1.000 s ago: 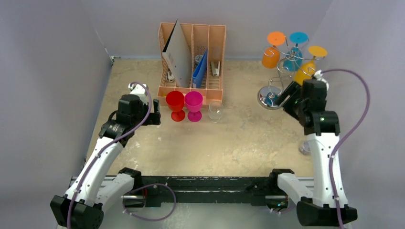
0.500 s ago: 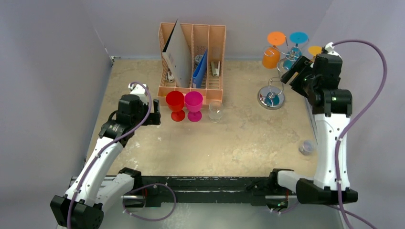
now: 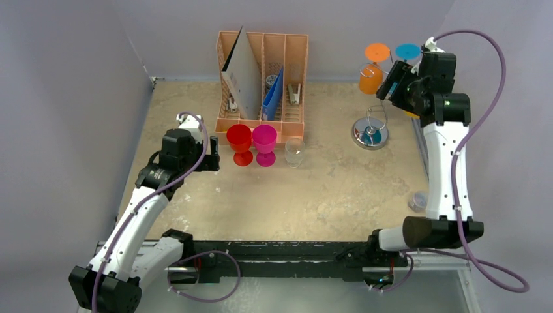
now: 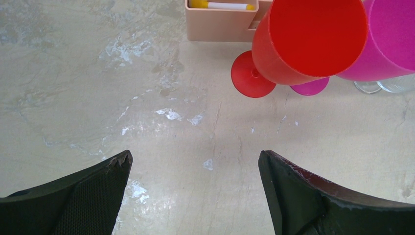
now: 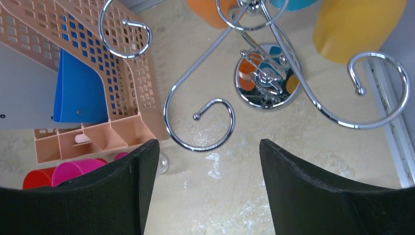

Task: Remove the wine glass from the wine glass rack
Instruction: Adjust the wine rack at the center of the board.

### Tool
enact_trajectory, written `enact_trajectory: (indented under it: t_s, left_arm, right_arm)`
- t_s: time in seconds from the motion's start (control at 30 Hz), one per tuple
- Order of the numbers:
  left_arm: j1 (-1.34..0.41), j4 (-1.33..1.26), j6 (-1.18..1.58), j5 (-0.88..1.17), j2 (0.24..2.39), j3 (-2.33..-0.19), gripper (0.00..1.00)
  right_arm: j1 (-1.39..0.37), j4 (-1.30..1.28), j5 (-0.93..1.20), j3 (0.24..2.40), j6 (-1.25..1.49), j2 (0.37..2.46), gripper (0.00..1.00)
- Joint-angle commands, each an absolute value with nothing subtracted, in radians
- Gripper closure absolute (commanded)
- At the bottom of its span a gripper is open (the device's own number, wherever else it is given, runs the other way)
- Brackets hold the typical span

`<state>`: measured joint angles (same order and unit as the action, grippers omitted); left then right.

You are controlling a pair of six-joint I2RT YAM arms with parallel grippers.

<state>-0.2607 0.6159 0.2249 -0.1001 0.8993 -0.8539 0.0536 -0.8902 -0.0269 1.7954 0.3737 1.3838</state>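
The silver wire wine glass rack (image 3: 370, 133) stands at the back right on its shiny disc base (image 5: 266, 76). An orange glass (image 3: 370, 79), a blue glass (image 5: 293, 4) and a yellow glass (image 5: 357, 27) hang upside down from its curled arms. My right gripper (image 3: 393, 83) is open and empty, raised beside the rack's top. In the right wrist view the right gripper (image 5: 206, 145) looks down past empty curled hooks (image 5: 200, 125). My left gripper (image 4: 195, 157) is open and empty over bare table, near a red glass (image 4: 308, 39).
A peach slotted organiser (image 3: 262, 78) with a blue folder stands at the back middle. A red glass (image 3: 239, 141), a magenta glass (image 3: 265, 141) and a clear glass (image 3: 295, 152) stand in front of it. A small cup (image 3: 417, 201) sits near the right edge.
My right arm has lifted and swung back, from beside the rack's base up to its hanging glasses, now covering the yellow one in the top view. The left arm has not moved.
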Motion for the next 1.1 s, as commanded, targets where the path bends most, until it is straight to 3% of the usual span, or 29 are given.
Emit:
enact_trajectory:
  t_s: [0.0,0.63,1.07]
  left_arm:
    - [-0.255,0.592,0.213,-0.095,0.903,-0.877,0.01]
    - [-0.255,0.591,0.212,-0.097,0.916,-0.881,0.01]
    - [-0.255,0.592,0.21,-0.101,0.912,-0.881,0.01]
  right_arm:
    - [0.052,-0.874,-0.013,1.866,0.311,1.423,0.23]
    - [-0.1,-0.917,-0.106,1.985,0.244,1.532,0.23]
    - [-0.11,-0.902,-0.016,2.039,0.278,1.574,0.21]
